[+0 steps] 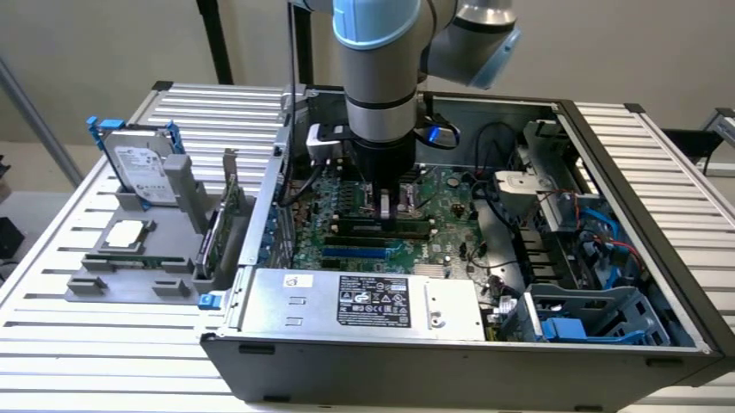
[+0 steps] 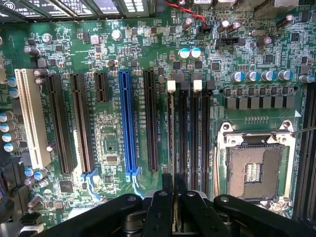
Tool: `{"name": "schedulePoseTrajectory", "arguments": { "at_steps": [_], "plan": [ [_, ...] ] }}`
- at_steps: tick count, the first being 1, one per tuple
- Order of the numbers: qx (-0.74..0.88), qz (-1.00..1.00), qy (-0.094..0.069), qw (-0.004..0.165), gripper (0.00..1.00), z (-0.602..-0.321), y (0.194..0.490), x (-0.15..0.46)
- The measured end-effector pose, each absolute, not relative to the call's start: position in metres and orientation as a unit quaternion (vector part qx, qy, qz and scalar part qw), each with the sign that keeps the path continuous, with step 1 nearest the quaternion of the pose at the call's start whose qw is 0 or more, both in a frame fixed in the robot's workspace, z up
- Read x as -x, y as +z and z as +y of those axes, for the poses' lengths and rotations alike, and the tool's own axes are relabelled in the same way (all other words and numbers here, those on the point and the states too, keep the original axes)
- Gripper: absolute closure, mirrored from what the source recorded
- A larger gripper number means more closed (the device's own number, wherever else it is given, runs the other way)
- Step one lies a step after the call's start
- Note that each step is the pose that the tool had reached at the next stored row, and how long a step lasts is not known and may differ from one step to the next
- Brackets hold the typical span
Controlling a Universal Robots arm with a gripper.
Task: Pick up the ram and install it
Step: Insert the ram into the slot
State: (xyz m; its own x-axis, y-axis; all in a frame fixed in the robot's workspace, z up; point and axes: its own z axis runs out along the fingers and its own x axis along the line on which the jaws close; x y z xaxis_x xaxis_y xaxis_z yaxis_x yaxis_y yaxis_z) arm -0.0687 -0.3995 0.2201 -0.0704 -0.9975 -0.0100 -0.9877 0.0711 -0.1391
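My gripper (image 1: 385,209) reaches down into the open computer case (image 1: 643,172), over the motherboard's memory slots (image 2: 192,133). Its black fingers (image 2: 163,207) are shut on the ram (image 2: 171,133). The wrist view shows the stick edge-on as a thin strip along the slot with the white latch (image 2: 171,86). It stands upright in line with that slot, and I cannot tell whether it is fully seated. In the exterior view the fingers hide only the middle of the stick.
An empty processor socket (image 2: 254,170) lies beside the memory slots, and a blue expansion slot (image 2: 126,128) on their other side. The power supply (image 1: 361,301) fills the left part of the case front. At the exterior view's left, a grey fixture (image 1: 126,280) holds a hard drive (image 1: 147,172), a silver processor chip (image 1: 124,234) and a green expansion card (image 1: 230,215).
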Motion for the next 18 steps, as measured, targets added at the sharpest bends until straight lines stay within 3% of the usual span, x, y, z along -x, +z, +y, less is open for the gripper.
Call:
{"name": "schedulePoseTrajectory", "arguments": {
  "at_steps": [6, 7, 18],
  "plan": [
    [0.680, 0.730, -0.048, 0.051, 0.85, -0.399, 0.220, 0.069],
    [0.680, 0.730, -0.048, 0.051, 0.79, -0.399, 0.221, 0.069],
    [0.681, 0.730, -0.035, 0.039, 0.79, -0.399, 0.245, 0.065]
  ]
}}
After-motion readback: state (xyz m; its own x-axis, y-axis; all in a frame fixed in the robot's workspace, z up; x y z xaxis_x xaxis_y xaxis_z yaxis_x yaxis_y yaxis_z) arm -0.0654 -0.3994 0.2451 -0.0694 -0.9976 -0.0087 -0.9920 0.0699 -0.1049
